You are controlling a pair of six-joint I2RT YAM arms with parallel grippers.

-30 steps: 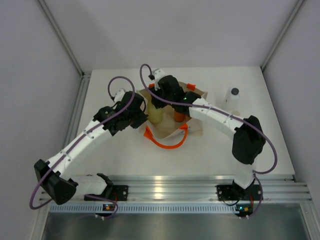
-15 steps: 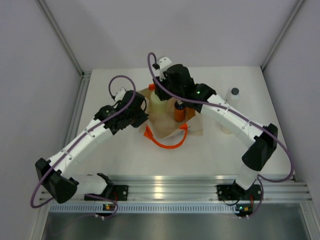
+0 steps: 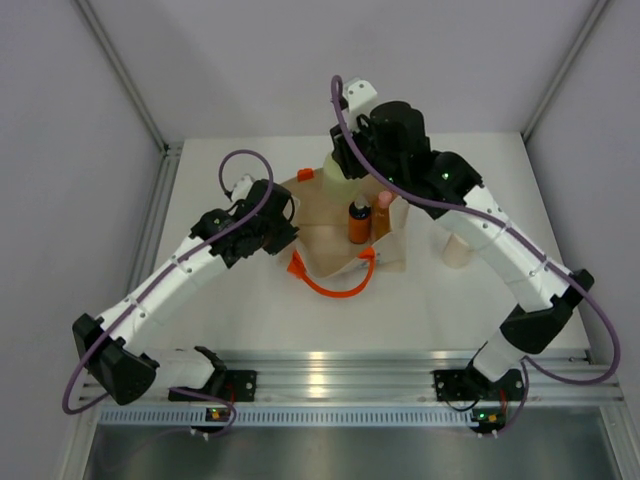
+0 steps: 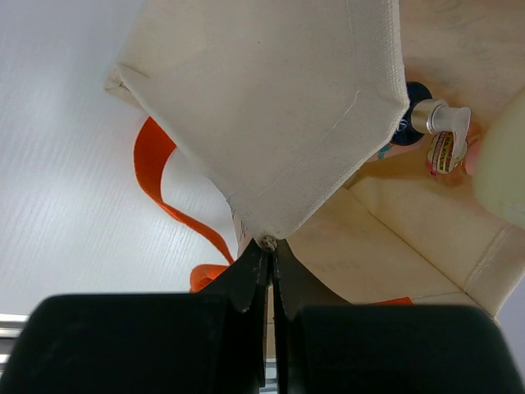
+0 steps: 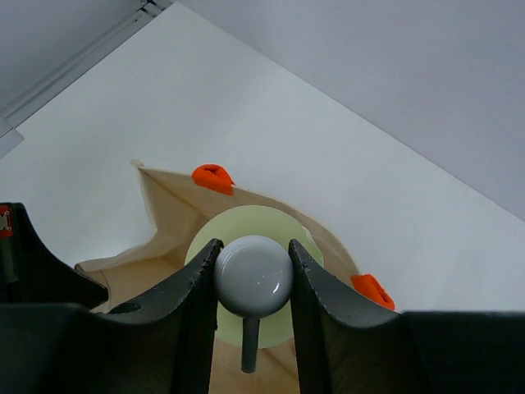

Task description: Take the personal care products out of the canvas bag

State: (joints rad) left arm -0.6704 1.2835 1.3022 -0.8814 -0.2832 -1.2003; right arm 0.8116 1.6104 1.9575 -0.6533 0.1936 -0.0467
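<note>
Hanging bottle: the pale yellow-green bottle point(image 3: 337, 178) is upright in the right arm's grasp, over the far side of the canvas bag's mouth. I cannot tell whether its base is clear of the rim.
Cap: the white cap point(image 5: 253, 276) sits between the two black fingers, with the round pale body showing below it in the right wrist view.
Right gripper point(image 5: 253, 248): clamped on the bottle at the cap, one finger on each side and both touching it.
Canvas bag point(image 3: 330, 252): it lies on the table point(image 3: 250, 310) between the two arms with its mouth open. One orange handle point(image 3: 335, 288) loops out on the near side.
Inside the bag: an orange bottle point(image 3: 358, 224) with a dark cap and a slim amber bottle point(image 3: 383, 214) with a pink cap stand just beside each other, near the right wall.
Left gripper point(image 4: 264, 246): its fingers are pressed together on a corner of the bag's cloth rim at the left side, with the canvas spreading out beyond the tips.
Outside the bag: a cream cylinder point(image 3: 455, 248) stands on the table to the right of the bag, apart from it and partly under the right arm.
</note>
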